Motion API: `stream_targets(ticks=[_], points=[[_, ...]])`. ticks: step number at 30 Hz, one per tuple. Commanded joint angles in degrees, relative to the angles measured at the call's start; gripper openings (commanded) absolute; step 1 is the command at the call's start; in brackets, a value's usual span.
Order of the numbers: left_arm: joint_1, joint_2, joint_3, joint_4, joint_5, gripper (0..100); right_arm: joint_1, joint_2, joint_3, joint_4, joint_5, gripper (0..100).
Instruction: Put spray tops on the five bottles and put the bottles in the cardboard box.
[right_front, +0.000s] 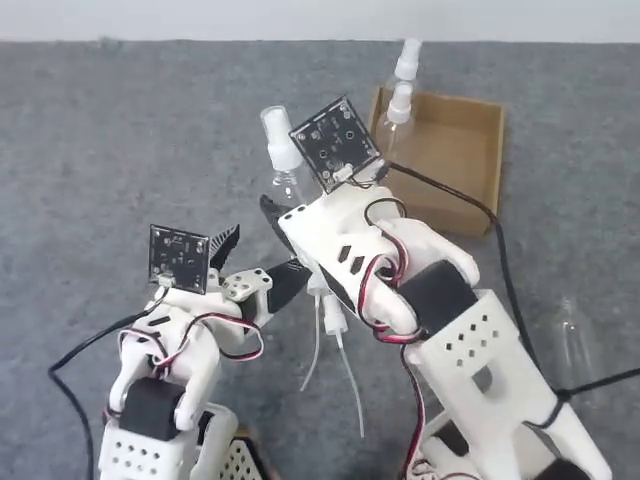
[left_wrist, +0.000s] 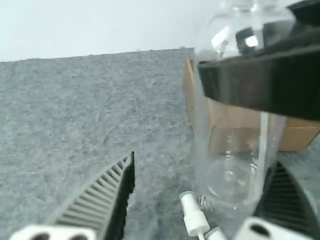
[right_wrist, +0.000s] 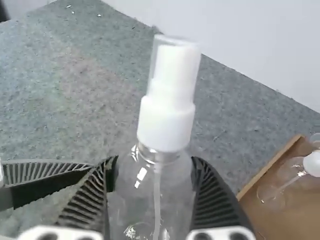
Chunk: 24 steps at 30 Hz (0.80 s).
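Bottle (right_front: 284, 178) clamped in right gripper (right_wrist: 154, 166), beside box (right_front: 460, 150).
Capped with a spray top, it is held upright in the air, just left of the box, which holds two capped bottles (right_front: 400, 108). Left gripper (right_front: 252, 258) gapes wide beside it, holding nothing. Loose spray tops (right_front: 330, 320) lie between the arms. An uncapped bottle (right_front: 575, 340) sits right of the right arm.

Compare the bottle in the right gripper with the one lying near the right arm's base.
The gripped bottle is held upright in the air; the loose bottle lies on the table. The gripped bottle wears a spray top; the loose bottle shows none. Both are clear.
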Motion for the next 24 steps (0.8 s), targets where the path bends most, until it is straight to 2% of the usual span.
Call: stream_targets(ticks=[1,4,7,10,16,24], points=[[0.1,-0.7,-0.6,-0.7,-0.1,38,6.2,1.7,-7.2,0.8,1.2,0.6],[0.1,-0.7,-0.5,-0.7,-0.2,38,13.6,2.3,-12.4,3.9,4.6,0.6],[0.1,-0.7,-0.5,-0.7,-0.2,38,20.6,2.0,-16.6,8.0,5.2,0.6],[0.1,-0.7,-0.5,-1.0,-0.2,38,27.6,2.9,-16.3,7.5,5.1,0.6],[0.1,-0.4,-0.4,-0.8,0.0,38,38.1,9.2,-6.2,-13.2,5.2,0.6],[0.1,-0.7,0.7,-1.1,-0.1,38,41.4,27.3,-3.5,-36.8,4.7,0.6]])
